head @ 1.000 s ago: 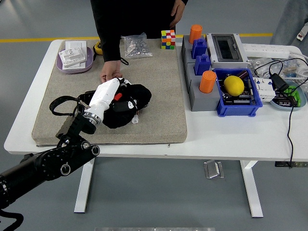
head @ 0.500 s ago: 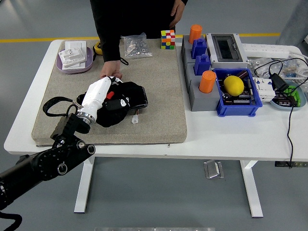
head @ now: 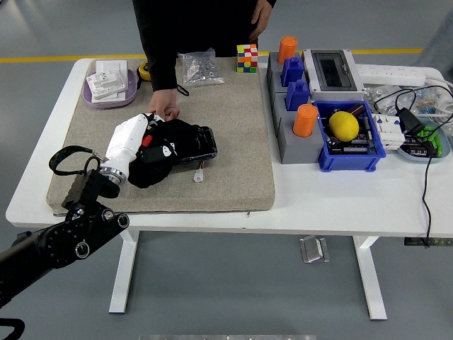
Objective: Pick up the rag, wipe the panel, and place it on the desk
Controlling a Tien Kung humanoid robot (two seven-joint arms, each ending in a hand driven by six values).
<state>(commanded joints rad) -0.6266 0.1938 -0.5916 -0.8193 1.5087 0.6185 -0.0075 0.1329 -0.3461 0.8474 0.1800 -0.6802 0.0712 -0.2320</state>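
Rag (head: pixel 166 152) | black, on panel (head: pixel 205 142), near mat's middle | left hand (head: pixel 141 134) clenched on rag | person's hand (head: pixel 164 110) at 12 | advice: even pressure, full strokes

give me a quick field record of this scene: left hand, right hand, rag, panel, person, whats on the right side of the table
left hand: white hand laid on the black rag, fingers hidden against it, grip cannot be told
right hand: not in view
rag: bunched on the beige mat, covering the left part of the panel
panel: dark panel showing at the rag's right edge
person: stands at the far side, one hand at the rag's far edge
right side: blue bin holding a yellow lemon; orange cylinder on a grey block
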